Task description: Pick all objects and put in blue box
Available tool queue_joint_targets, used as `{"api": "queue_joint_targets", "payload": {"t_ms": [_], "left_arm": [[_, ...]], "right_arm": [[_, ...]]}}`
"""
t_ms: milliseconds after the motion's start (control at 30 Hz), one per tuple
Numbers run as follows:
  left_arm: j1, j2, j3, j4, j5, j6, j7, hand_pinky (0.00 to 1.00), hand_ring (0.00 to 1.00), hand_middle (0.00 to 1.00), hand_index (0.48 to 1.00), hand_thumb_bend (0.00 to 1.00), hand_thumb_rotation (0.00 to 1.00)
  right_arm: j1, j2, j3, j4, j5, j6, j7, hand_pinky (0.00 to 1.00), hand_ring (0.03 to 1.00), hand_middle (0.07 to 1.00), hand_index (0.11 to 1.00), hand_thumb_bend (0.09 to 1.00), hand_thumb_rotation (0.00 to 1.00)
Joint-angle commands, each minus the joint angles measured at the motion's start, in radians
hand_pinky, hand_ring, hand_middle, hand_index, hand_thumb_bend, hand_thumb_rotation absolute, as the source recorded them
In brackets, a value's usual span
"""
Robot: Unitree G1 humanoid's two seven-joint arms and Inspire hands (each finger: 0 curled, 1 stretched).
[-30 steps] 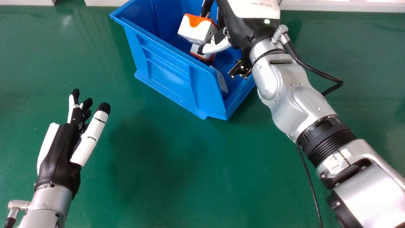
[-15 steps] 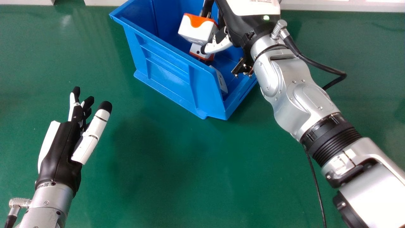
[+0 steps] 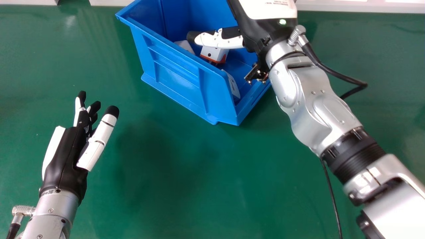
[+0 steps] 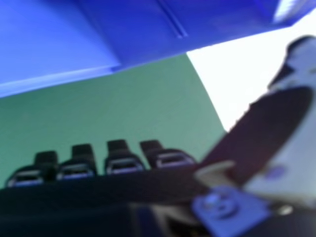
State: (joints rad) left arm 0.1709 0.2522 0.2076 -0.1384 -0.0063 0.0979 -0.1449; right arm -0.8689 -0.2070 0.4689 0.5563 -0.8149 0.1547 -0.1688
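Inside the blue box, a white block with an orange edge lies near the middle. A greyish-white block is beside the left wall, and a flat white item leans near the front end. My right hand is over the box, its thumb extended above the blocks and no object held. In the right hand view the right hand has its fingers extended, thumb apart, with the box beyond them. My left hand hangs open over the table at left.
The green table surrounds the box. A white ledge runs along the far edge. A black cable hangs beside the right forearm.
My right hand has let go of the white and orange block it held, and its thumb has swung outward. The right forearm has shifted slightly right; the left hand has drifted slightly right too.
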Motion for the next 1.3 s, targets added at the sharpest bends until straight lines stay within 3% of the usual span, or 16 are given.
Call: {"api": "queue_joint_targets", "payload": {"t_ms": [0, 233, 500, 900, 1000, 1133, 1267], "left_arm": [[-0.007, 0.001, 0.000, -0.005, 0.003, -0.019, 0.009, 0.95, 1.00, 0.99, 0.957, 0.50, 0.81], [-0.015, 0.006, 0.004, 0.015, 0.000, -0.033, 0.007, 0.95, 1.00, 0.99, 0.957, 0.50, 0.82], [-0.015, 0.010, 0.011, 0.028, -0.003, -0.053, 0.005, 0.95, 1.00, 0.98, 0.955, 0.50, 0.81], [-0.023, 0.018, 0.020, 0.064, 0.000, -0.096, 0.000, 0.94, 1.00, 0.98, 0.951, 0.49, 0.80], [-0.024, 0.017, 0.020, 0.068, -0.001, -0.106, 0.000, 0.94, 0.99, 0.98, 0.950, 0.47, 0.80], [-0.025, 0.016, 0.022, 0.082, -0.002, -0.124, 0.002, 0.93, 0.99, 0.97, 0.948, 0.46, 0.79], [-0.032, 0.009, 0.017, 0.092, -0.002, -0.132, 0.006, 0.93, 0.98, 0.97, 0.948, 0.45, 0.79]], "right_arm": [[0.043, -0.036, -0.025, -0.084, -0.001, -0.004, -0.014, 1.00, 1.000, 1.000, 1.000, 0.464, 0.79], [0.310, -0.085, -0.089, -0.363, 0.018, -0.022, -0.045, 0.99, 1.000, 1.000, 0.990, 0.409, 0.82], [0.741, -0.142, -0.195, -0.735, -0.026, -0.066, -0.178, 0.98, 0.999, 0.997, 0.955, 0.374, 0.85], [1.091, -0.109, -0.347, -0.798, 0.035, -0.266, -0.428, 0.90, 0.970, 0.975, 0.928, 0.331, 0.87], [1.122, -0.088, -0.378, -0.779, 0.105, -0.315, -0.426, 0.90, 0.994, 0.996, 0.969, 0.334, 0.98], [1.193, -0.046, -0.403, -0.797, 0.324, -0.385, -0.315, 0.91, 1.000, 1.000, 0.996, 0.346, 1.00], [1.253, -0.029, -0.423, -0.878, 0.524, -0.347, -0.147, 0.92, 1.000, 1.000, 0.999, 0.360, 1.00]]}}
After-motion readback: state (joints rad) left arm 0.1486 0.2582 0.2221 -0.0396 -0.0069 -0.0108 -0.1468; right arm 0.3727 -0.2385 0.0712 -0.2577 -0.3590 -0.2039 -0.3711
